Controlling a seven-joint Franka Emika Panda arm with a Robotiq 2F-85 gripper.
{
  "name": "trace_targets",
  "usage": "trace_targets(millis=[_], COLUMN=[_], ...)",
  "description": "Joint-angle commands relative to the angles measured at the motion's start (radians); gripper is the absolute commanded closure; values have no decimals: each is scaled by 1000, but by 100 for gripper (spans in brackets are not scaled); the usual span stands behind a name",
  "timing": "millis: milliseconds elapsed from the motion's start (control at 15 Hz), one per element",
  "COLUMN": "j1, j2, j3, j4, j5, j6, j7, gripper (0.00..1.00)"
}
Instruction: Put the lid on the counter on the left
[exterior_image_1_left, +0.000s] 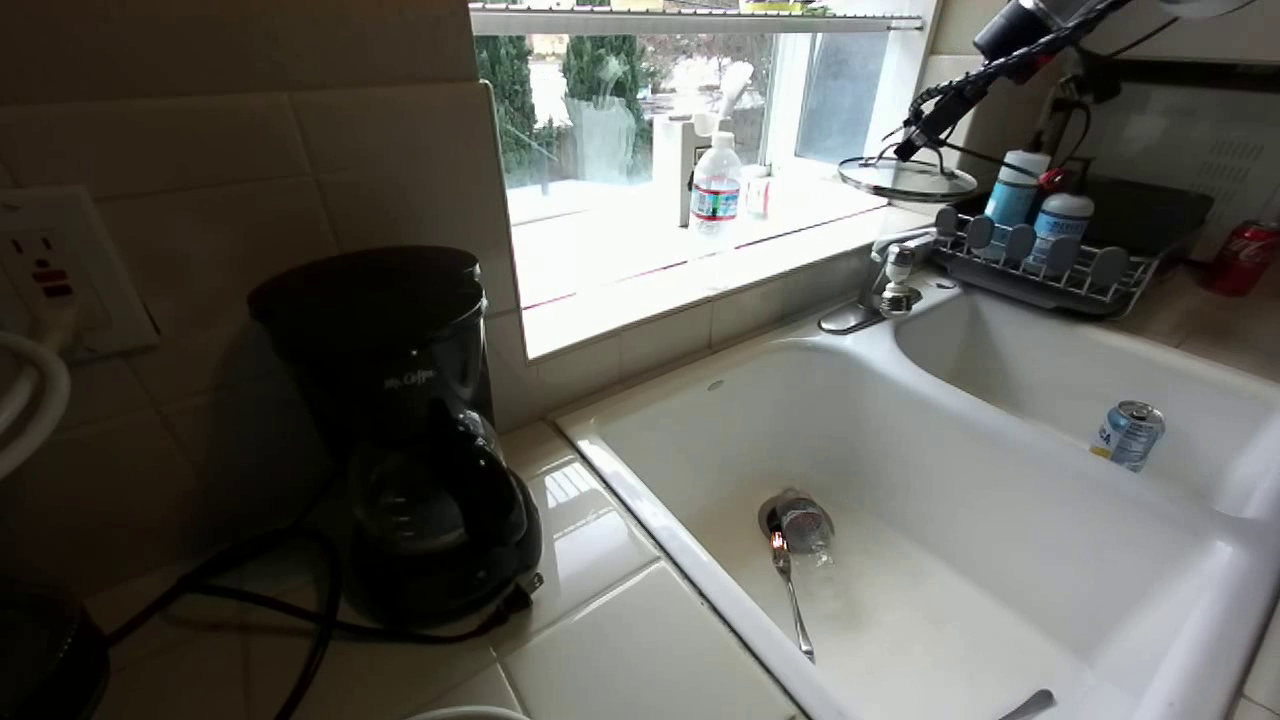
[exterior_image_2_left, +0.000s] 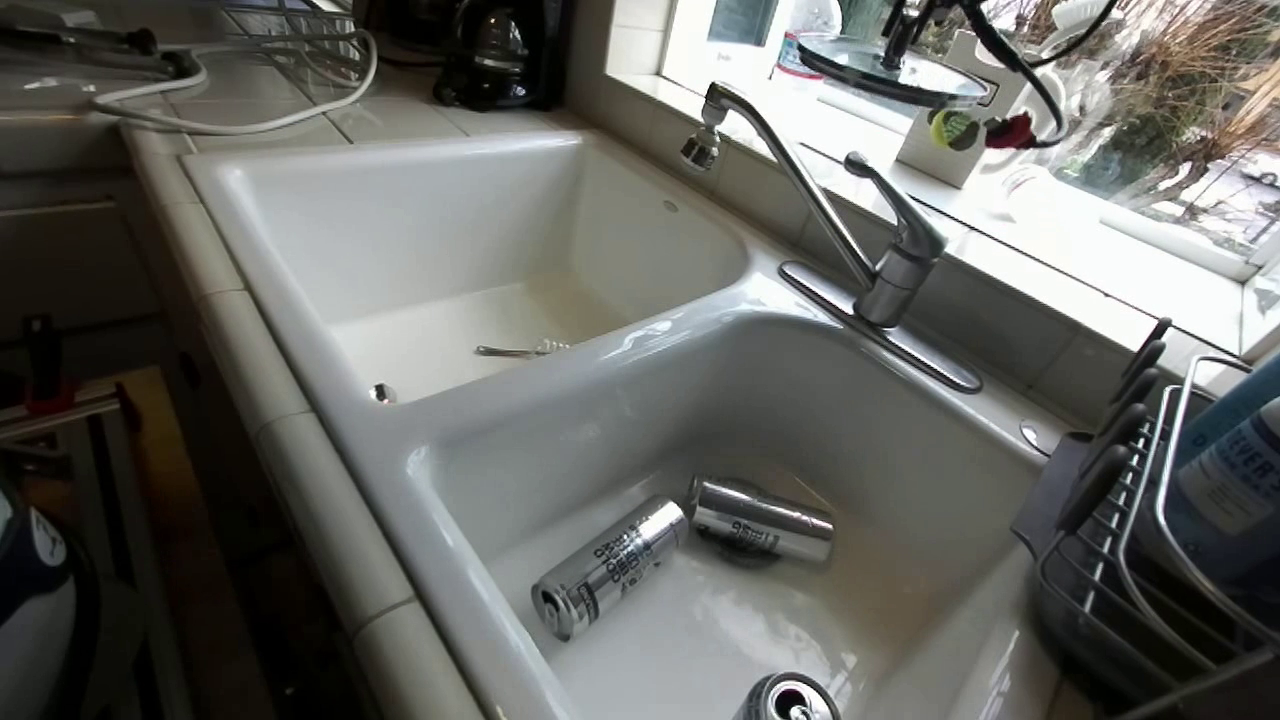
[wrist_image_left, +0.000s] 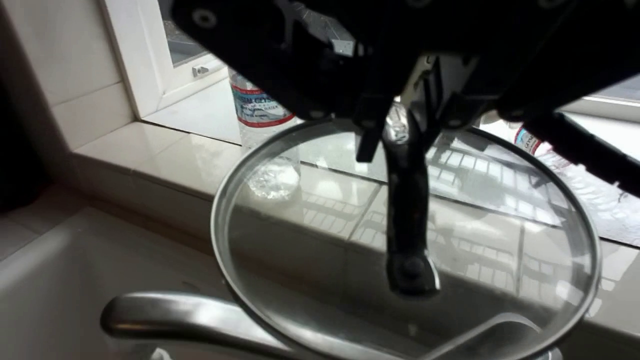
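The lid, clear glass with a thin metal rim, hangs in the air by the window sill, near level. It also shows in an exterior view and in the wrist view. My gripper comes in from the top of the wrist view, and its fingers are closed around the lid's dark arched handle. In both exterior views the gripper is above the lid. The tiled counter lies beside the sink, with the coffee maker on it; it also shows in an exterior view.
The faucet stands close to the lid; its spout shows below it. A water bottle stands on the sill. The white double sink holds cans and a fork. A dish rack and coffee maker flank it.
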Motion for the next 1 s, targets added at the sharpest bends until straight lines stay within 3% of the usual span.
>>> trace_targets(millis=[0,333,933], j1=[85,214,476], j2=[-197,-310,-307], j3=[-64,-73,-41], j4=[-143,-207,-257], j5=[-93,-146,-11], j6=[-57,-152,-182], j7=[1,-11,-153], gripper=[95,95,95])
